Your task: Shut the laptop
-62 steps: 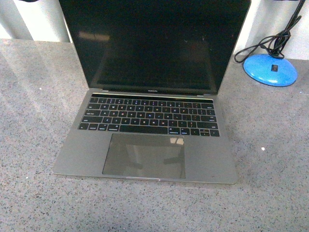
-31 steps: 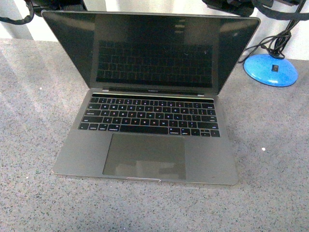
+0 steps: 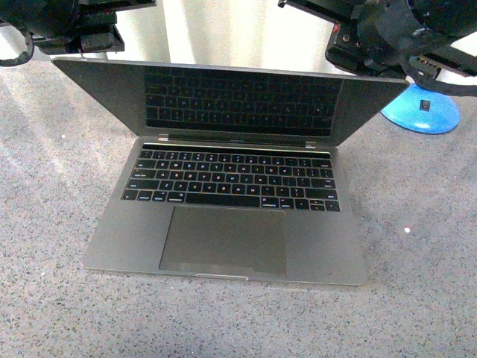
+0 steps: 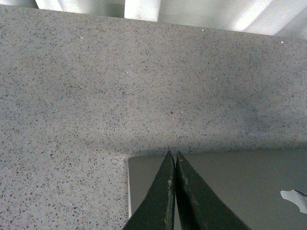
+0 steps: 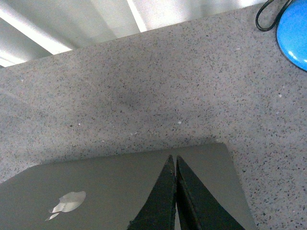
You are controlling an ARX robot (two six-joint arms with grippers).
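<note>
The laptop lies on the grey speckled counter, keyboard facing me, its lid tipped well forward over the keys. The black screen mirrors the keyboard. Both arms reach in behind the lid: the left arm above its left corner, the right arm above its right corner. In the left wrist view my left gripper is shut, tips over the lid's back near a corner. In the right wrist view my right gripper is shut over the lid's back, near the apple logo.
A blue round base with a black cable sits on the counter just right of the lid's corner, under the right arm. A pale wall runs along the counter's far edge.
The lid has swung forward and down toward the keyboard. Both arms have come into the front view at the top, behind the lid's corners.
</note>
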